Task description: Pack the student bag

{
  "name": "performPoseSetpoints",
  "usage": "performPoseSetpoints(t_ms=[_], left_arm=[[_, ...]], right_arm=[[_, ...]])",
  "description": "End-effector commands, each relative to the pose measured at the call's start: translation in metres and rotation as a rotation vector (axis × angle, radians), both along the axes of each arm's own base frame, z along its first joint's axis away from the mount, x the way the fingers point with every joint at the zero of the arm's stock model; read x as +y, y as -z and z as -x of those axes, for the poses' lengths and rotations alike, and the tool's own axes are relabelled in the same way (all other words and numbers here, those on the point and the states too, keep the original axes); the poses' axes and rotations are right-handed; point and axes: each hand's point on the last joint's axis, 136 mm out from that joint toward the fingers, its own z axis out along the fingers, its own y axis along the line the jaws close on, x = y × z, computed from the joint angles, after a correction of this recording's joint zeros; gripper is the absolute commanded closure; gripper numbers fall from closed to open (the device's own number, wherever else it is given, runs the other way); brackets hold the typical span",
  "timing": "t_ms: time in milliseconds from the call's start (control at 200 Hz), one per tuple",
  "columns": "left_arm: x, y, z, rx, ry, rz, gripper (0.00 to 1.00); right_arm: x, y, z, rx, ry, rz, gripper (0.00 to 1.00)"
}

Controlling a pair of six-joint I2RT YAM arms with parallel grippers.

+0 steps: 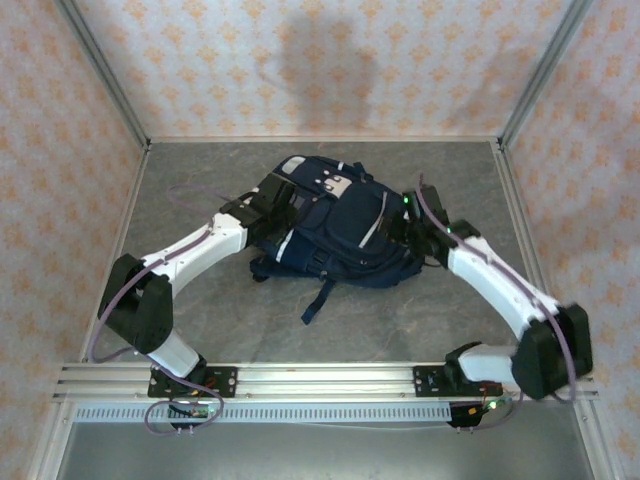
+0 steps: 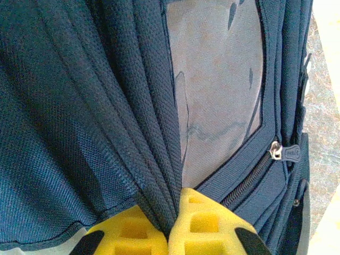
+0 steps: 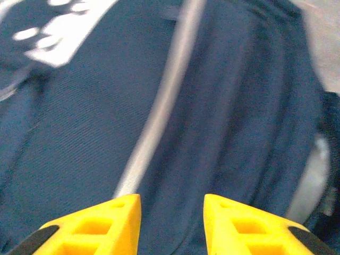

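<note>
The navy student bag (image 1: 340,230), grey-striped with a white patch, lies in the middle of the table (image 1: 420,320) between both arms. The left gripper (image 2: 171,220) pinches a gathered fold of its fabric. The right gripper (image 3: 172,204) hangs spread over it.

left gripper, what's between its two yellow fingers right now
A bunched fold of the student bag, its navy fabric, is pinched between the two fingers of the left gripper. The left wrist view shows this.

The student bag (image 1: 340,225) blocks mid-desk, flanked by the left arm (image 1: 190,255) and right arm (image 1: 500,285). Its strap (image 1: 320,298) trails forward. The bare desk (image 1: 420,325) in front is passable. Walls (image 1: 300,60) enclose three sides.
</note>
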Motion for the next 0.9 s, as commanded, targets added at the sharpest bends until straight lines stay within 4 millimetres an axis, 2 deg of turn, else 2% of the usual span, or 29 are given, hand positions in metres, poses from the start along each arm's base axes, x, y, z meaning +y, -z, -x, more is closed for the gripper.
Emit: performPoseSetpoints(t_ms=[0, 80, 145, 310, 400, 485, 611, 736, 896], left_arm=[[-0.026, -0.022, 0.000, -0.050, 0.033, 0.076, 1.00], [-0.032, -0.026, 0.000, -0.058, 0.032, 0.091, 1.00], [-0.037, -0.028, 0.001, -0.061, 0.037, 0.102, 1.00], [-0.048, -0.026, 0.012, -0.040, 0.069, 0.093, 1.00], [-0.051, -0.025, 0.017, -0.033, 0.078, 0.082, 1.00], [-0.052, -0.025, 0.019, -0.034, 0.079, 0.077, 1.00], [-0.050, -0.028, 0.019, -0.041, 0.071, 0.069, 1.00], [-0.046, -0.030, 0.018, -0.048, 0.049, 0.065, 1.00], [-0.042, -0.030, 0.018, -0.055, 0.037, 0.046, 1.00]], right_arm=[[0.026, -0.007, 0.035, -0.134, -0.144, -0.011, 0.61], [0.057, -0.004, 0.063, -0.224, -0.256, -0.031, 0.57], [0.074, 0.003, 0.076, -0.243, -0.293, -0.031, 0.55], [0.097, 0.043, 0.077, -0.080, -0.211, 0.016, 0.56], [0.098, 0.063, 0.072, 0.026, -0.117, 0.068, 0.53], [0.101, 0.072, 0.069, 0.100, -0.061, 0.088, 0.49], [0.093, 0.083, 0.067, 0.177, 0.002, 0.202, 0.49], [0.082, 0.094, 0.063, 0.211, 0.027, 0.325, 0.53], [0.078, 0.097, 0.063, 0.201, 0.027, 0.349, 0.65]])
